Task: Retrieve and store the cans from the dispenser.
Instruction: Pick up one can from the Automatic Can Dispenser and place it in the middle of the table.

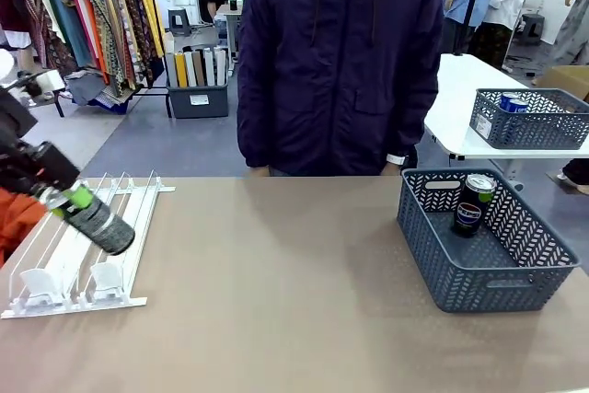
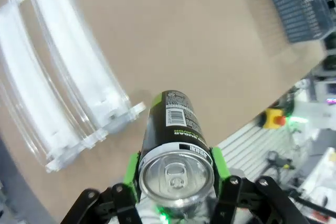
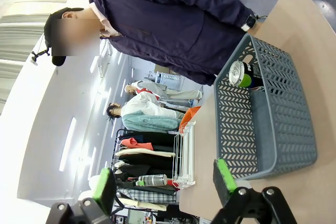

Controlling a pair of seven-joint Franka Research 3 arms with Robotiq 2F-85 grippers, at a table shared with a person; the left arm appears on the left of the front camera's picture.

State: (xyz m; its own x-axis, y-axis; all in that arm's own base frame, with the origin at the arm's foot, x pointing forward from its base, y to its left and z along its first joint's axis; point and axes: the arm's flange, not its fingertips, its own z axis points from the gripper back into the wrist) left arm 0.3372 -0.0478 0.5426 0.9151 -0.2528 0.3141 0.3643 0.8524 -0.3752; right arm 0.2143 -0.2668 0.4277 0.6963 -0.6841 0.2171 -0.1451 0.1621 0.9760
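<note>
Left gripper (image 2: 176, 182) clamps a slim black drink can with green-and-white label (image 1: 99, 218), held tilted above the flat white railed dispenser (image 1: 78, 246) at the desk's left edge. Right gripper (image 3: 165, 187) stands with its jaws spread, holding nothing. A second black can (image 1: 473, 203) stands in the dark grey lattice basket (image 1: 483, 269) near the desk's right edge

The front camera is looking across the table (image 1: 276, 301) toward the person (image 1: 340, 52) at its far side. The left wrist camera is looking steeply down at the dispenser (image 2: 63, 93) from close above. The right wrist camera, rolled sideways, is looking across the basket (image 3: 273, 119); all three views are sharing the basket and the dispenser.
</note>
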